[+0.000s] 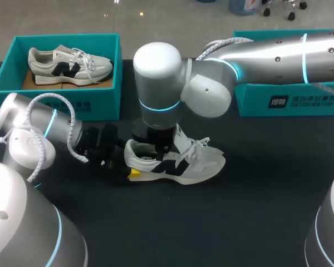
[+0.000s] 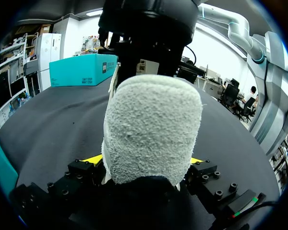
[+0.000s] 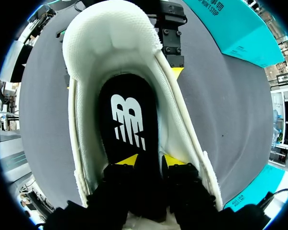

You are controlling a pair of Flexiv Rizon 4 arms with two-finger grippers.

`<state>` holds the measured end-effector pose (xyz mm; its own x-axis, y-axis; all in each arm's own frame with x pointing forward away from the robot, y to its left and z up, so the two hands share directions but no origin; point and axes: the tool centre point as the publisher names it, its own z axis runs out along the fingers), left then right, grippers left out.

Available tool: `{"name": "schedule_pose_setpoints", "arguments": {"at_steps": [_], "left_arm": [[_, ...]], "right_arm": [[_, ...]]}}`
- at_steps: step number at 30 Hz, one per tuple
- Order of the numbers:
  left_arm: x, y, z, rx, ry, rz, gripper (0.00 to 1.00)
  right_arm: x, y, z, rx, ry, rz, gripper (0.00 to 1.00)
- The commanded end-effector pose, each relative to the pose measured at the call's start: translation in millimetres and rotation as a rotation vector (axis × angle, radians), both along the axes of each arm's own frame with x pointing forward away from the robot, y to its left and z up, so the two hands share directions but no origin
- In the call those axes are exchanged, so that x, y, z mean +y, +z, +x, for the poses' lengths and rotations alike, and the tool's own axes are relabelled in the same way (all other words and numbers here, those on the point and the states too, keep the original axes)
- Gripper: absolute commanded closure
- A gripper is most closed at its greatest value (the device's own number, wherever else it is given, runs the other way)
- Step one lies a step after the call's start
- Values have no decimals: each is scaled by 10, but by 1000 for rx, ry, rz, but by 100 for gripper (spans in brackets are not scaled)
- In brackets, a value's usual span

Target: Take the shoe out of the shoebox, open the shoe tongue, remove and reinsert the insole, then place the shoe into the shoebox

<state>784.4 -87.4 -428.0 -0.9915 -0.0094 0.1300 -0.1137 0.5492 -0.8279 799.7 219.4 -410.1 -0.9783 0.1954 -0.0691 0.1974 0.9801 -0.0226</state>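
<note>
My left hand (image 1: 128, 169) sits at the heel of the shoe (image 1: 181, 162) on the table (image 1: 239, 222), one yellow tip showing. My right arm (image 1: 158, 94) stands over the shoe's opening. Beyond my left hand, the shoebox (image 1: 94, 103) holds a second shoe (image 1: 67, 65).

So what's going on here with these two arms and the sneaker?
Two robot arms are working on a white shoe on the table. The left gripper clamps its heel between its fingers, while the right gripper is down inside it, fingers apart over the black insole. A second shoe sits in the teal shoebox.
</note>
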Motion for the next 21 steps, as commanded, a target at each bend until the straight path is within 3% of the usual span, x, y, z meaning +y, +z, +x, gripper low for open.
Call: {"name": "schedule_pose_setpoints", "arguments": {"at_steps": [1,2,5,15,21], "left_arm": [[8,-21,14,2,1,2,100],[8,-21,14,2,1,2,100],[8,-21,14,2,1,2,100],[8,-21,14,2,1,2,100],[8,-21,14,2,1,2,100]], "right_arm": [[63,-199,3,46,13,-5,69],[61,-226,-15,62,15,-8,71],[48,-291,-74,96,7,-12,100],[-20,-340,-173,176,-34,25,100],[-70,-69,-176,232,12,52,100]]}}
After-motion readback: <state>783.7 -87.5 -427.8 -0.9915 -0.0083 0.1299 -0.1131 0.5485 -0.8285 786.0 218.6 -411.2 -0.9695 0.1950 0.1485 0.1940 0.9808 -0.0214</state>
